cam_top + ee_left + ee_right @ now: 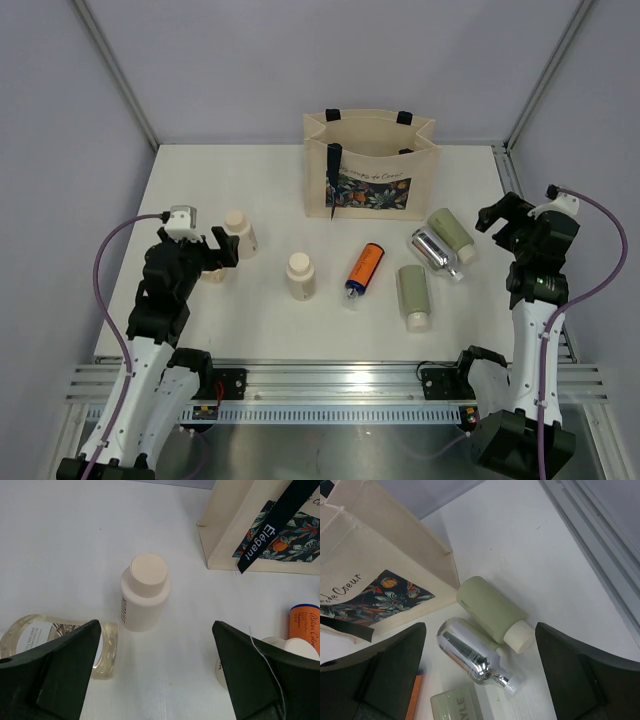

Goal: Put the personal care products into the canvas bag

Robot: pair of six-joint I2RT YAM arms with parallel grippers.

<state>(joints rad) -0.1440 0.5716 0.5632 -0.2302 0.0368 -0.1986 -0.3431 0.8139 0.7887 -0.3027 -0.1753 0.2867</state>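
Left gripper [218, 258], jaws spread and empty, faces the nearer cream bottle [145, 592], which stands upright at its 12 o'clock, untouched. The canvas bag [225, 525] lies at 2 o'clock. The right gripper [497, 218], likewise released, is well apart.

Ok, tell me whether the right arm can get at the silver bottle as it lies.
Probably yes: the right gripper hangs open near the silver bottle, with nothing over it. A sage-green bottle lies close against it, so a finger may nudge that.
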